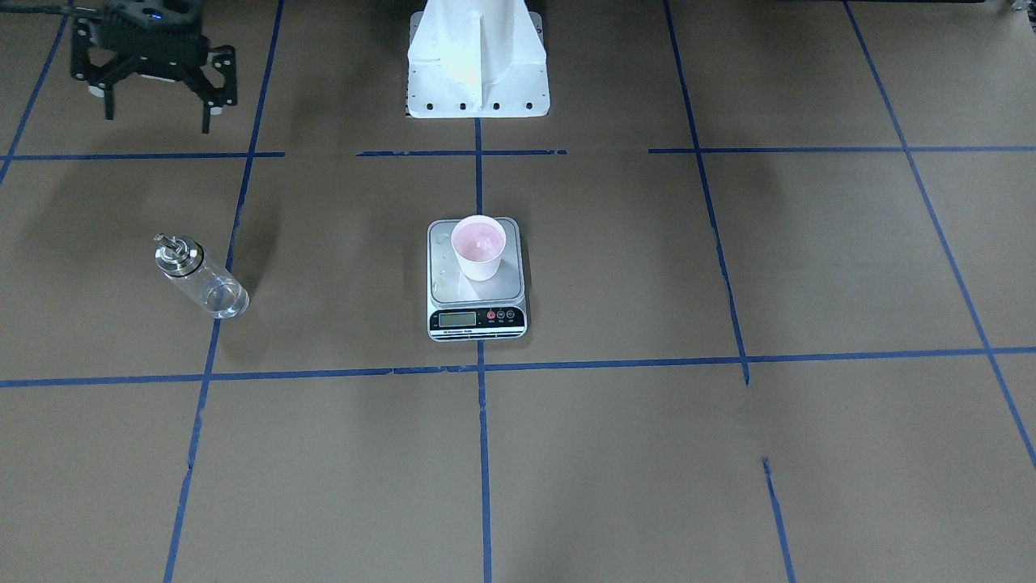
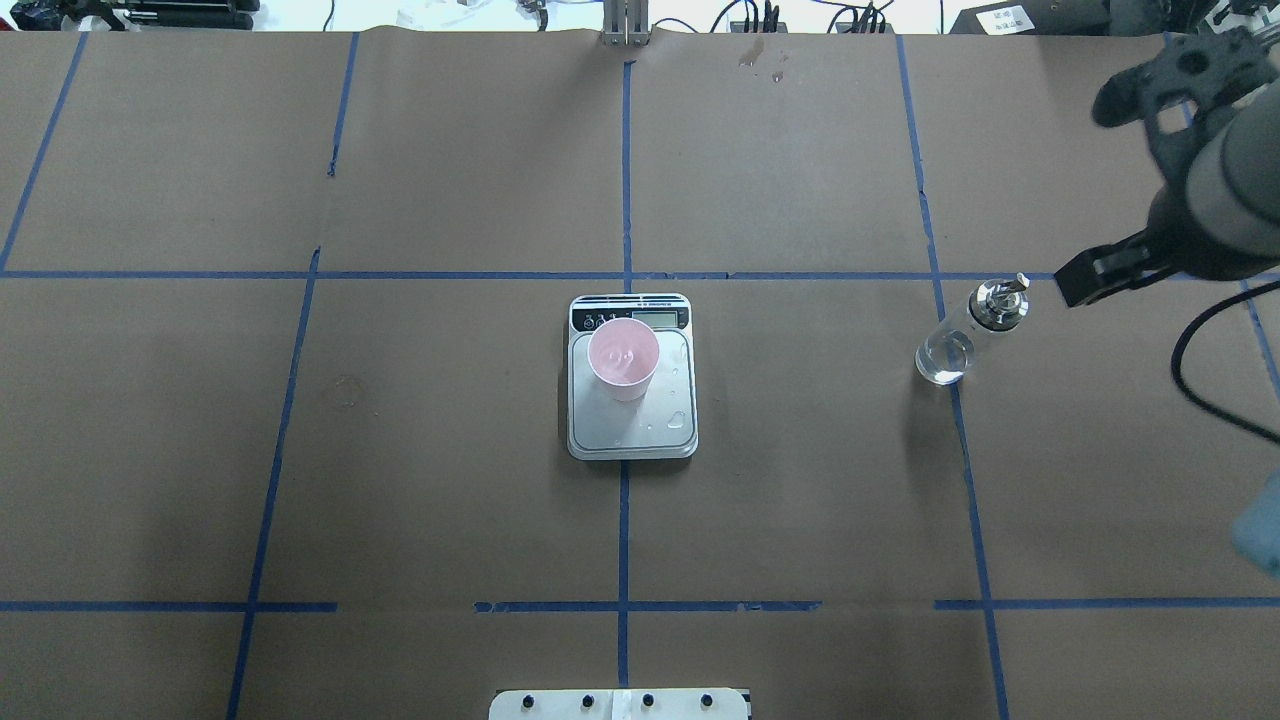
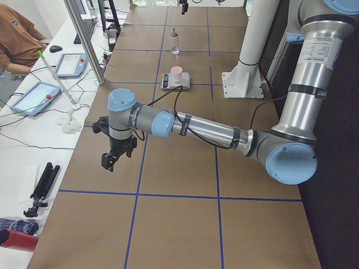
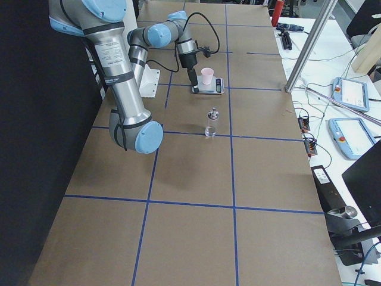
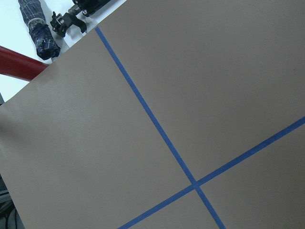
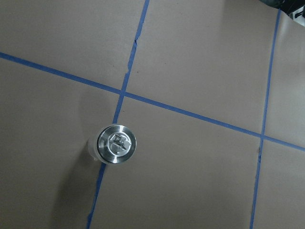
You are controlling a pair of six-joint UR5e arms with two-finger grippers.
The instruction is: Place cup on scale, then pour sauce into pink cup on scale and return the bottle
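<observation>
The pale pink cup (image 1: 479, 247) stands upright on the silver scale (image 1: 477, 320) at the table's middle, and both show in the overhead view: cup (image 2: 623, 358), scale (image 2: 632, 430). Faint rings of clear liquid show inside the cup, and a few droplets lie on the platform. The clear bottle (image 1: 198, 275) with its silver pourer cap stands upright on the robot's right (image 2: 965, 330). The right wrist view looks straight down on it (image 6: 116, 143). My right gripper (image 1: 158, 120) is open and empty, raised behind the bottle. My left gripper (image 3: 115, 159) hangs over the table's left end; it is open and empty.
The white robot base (image 1: 477, 65) stands behind the scale. Blue tape lines (image 1: 481, 453) grid the brown table cover. A red cylinder (image 3: 17, 240) and a small tripod (image 3: 42, 188) lie off the left end. Tablets (image 3: 33, 96) and a seated person (image 3: 17, 39) are on the operators' side.
</observation>
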